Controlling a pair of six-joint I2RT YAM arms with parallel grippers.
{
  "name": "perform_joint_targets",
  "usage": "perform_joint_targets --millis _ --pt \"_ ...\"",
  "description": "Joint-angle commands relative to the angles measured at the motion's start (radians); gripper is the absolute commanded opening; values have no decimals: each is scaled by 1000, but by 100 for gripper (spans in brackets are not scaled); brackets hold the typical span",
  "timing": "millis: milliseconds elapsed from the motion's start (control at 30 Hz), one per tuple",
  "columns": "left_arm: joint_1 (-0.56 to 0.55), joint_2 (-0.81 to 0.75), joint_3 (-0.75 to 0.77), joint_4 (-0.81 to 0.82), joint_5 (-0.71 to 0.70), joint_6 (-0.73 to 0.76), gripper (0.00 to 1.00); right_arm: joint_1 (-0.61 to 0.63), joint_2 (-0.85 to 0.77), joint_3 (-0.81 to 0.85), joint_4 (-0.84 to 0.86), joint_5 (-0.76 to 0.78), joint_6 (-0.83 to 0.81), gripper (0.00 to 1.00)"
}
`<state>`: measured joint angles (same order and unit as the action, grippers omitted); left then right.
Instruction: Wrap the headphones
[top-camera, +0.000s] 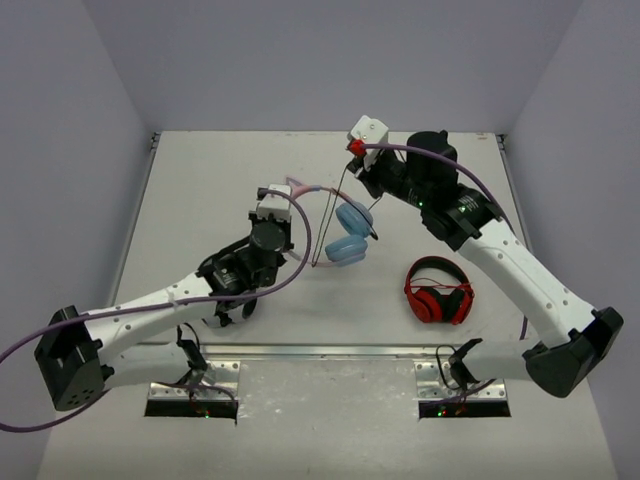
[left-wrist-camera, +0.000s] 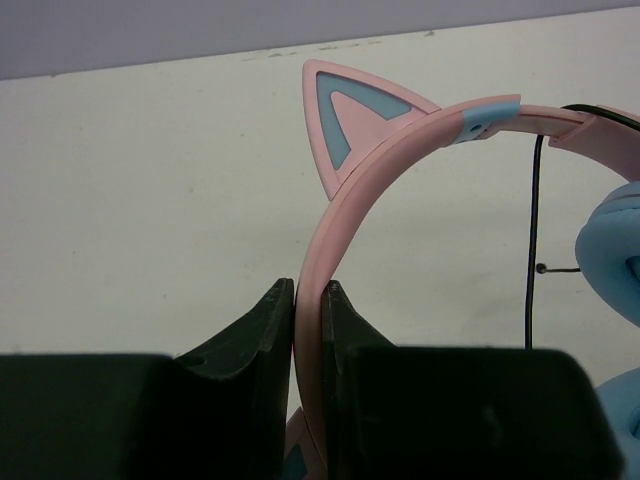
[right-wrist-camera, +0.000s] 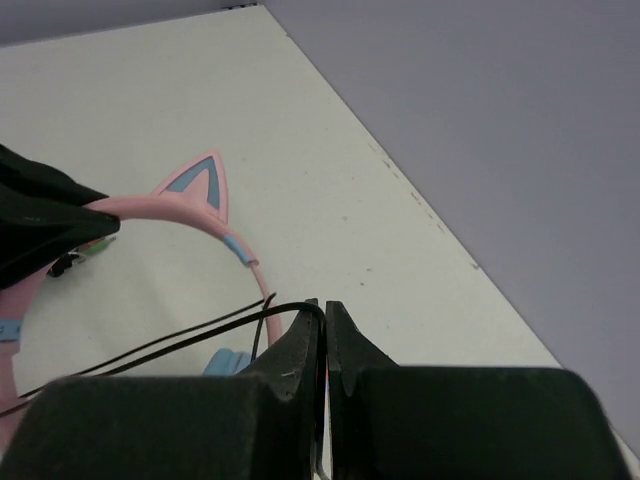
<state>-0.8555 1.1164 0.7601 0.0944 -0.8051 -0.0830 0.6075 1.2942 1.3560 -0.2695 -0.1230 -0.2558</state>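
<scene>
**Headphones held up by the band, cable pinched and drawn out**

Headphones (top-camera: 349, 236) sit over the middle of the table (top-camera: 200, 180) in the top view, with the blue earcups hanging toward the right side. The left gripper (top-camera: 278, 192) has the pink band. The right gripper (top-camera: 356, 149), nearer the far edge, holds the thin black cable (top-camera: 328, 222), which runs in straight lines down past the earcups. A red-and-black pair (top-camera: 438, 292) lies apart, toward the near right corner.

In the left wrist view, both fingers are clamped flat on the headband (left-wrist-camera: 340, 215) below a cat ear (left-wrist-camera: 350, 120). This grip likely serves as an anchor, keeping the set fixed while the other arm works.

In the right wrist view, the jaws are closed on the cable (right-wrist-camera: 200, 335), with two strands leading away to the left beneath the band (right-wrist-camera: 190, 215). Pinching the cord away from the earcups probably keeps it free of slack, ready to be wound further around the band. A loop around the headphones is already visible.
</scene>
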Motion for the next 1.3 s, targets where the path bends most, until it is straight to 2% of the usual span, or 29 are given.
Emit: perform_joint_targets --millis 0,167,300,400,533,633,767,1033,1133,1267 --pt "-46 -50 12 64 39 8 0 -31 17 29 131 71 -68 1" --pt "-112 -162 -1 70 101 43 0 -162 50 61 142 -15 -5 1" --pt "-123 -236 18 65 231 46 0 -181 71 46 147 -81 -8 1" --pt "-123 -239 76 7 260 45 0 -181 53 5 180 -112 21 1" --pt "-123 -185 159 -93 257 32 0 -181 1 -72 265 -130 67 1" --pt "-123 -164 202 -157 253 26 0 -181 -16 -69 296 -124 85 1" --pt "-123 -199 197 -144 267 22 0 -187 19 -34 273 -109 89 1" --pt "-123 -248 263 -170 257 19 0 -219 31 -100 315 -127 168 1" --pt "-123 -253 312 -174 306 5 0 -221 37 -116 364 -184 246 1" --pt "-123 -225 445 -193 284 20 0 -238 30 -179 492 -294 406 1"
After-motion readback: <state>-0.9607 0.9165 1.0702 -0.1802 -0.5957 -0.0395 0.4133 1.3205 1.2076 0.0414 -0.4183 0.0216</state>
